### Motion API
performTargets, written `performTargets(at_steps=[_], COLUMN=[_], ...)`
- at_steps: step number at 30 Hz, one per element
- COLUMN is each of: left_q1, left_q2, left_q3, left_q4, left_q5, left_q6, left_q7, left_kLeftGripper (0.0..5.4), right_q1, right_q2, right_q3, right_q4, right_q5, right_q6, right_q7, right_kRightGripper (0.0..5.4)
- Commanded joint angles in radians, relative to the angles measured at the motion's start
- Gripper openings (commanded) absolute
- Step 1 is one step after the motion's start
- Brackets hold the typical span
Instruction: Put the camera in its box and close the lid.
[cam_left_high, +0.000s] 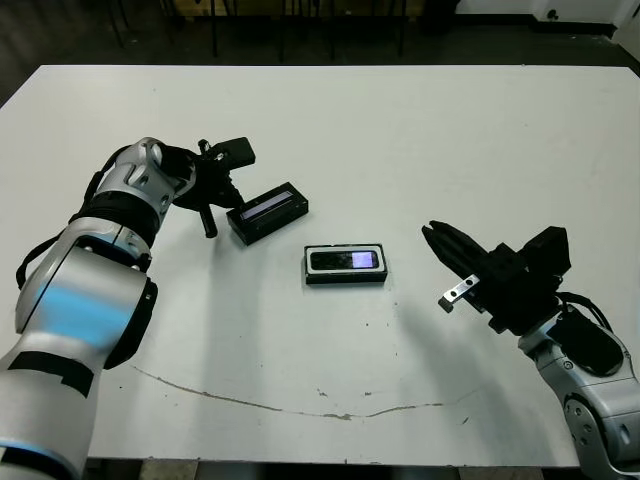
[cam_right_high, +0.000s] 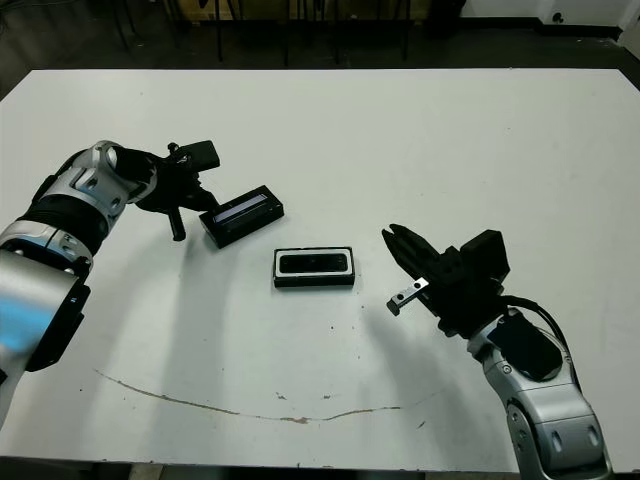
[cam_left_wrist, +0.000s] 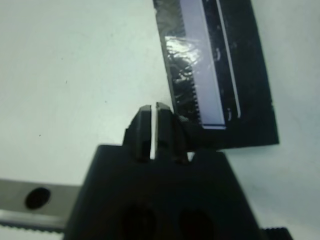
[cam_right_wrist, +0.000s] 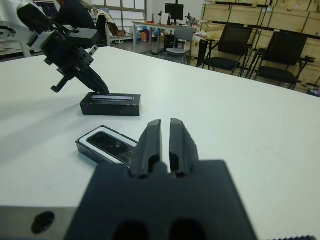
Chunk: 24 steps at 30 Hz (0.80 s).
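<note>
Left gripper (cam_left_high: 226, 197) low over table, fingers pressed together; right gripper (cam_left_high: 432, 236) raised, fingers together too.

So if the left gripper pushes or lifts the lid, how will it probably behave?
The lid looks like a stiff, flat slab, so it should slide on the white table rather than roll or tip. Its top looks glossy in the left wrist view, so the left gripper might slip on it.

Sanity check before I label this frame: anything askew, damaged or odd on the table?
The lid lies askew beside the box, which already holds the camera. The left gripper is shut at the lid's end. A thin crack-like line runs along the table's near edge. Nothing spilled.
</note>
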Motion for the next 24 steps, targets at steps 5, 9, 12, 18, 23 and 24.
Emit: performTargets(at_steps=[5, 9, 12, 18, 23, 24], left_q1=[0.034, 0.041, 0.043, 0.048, 0.065, 0.068], left_q2=[0.021, 0.028, 0.032, 0.025, 0.019, 0.017], left_q3=[0.004, 0.001, 0.0, 0.006, -0.017, -0.018], left_q4=[-0.023, -0.031, -0.036, -0.056, -0.094, -0.099], left_q5=[-0.002, 0.001, 0.001, -0.011, -0.001, -0.003], left_q6=[-0.007, -0.028, -0.028, -0.017, -0.026, -0.023], left_q7=[-0.017, -0.026, -0.037, -0.081, -0.115, -0.12], left_kLeftGripper=[0.0, 0.0, 0.0, 0.0, 0.0, 0.0], right_q1=[-0.003, -0.008, -0.008, -0.011, -0.016, -0.015], right_q2=[0.0, -0.006, -0.003, 0.003, 0.01, 0.008], right_q3=[0.008, 0.013, 0.012, 0.016, 0.017, 0.017], right_q4=[0.017, 0.014, 0.021, 0.03, 0.037, 0.034], right_q5=[-0.002, -0.009, -0.003, 0.001, 0.01, 0.008], right_q6=[0.013, 0.015, 0.008, -0.001, 0.001, 0.006], right_q7=[-0.001, -0.001, 0.005, 0.009, 0.012, 0.009], right_kRightGripper=[0.01, 0.01, 0.01, 0.01, 0.01, 0.01])
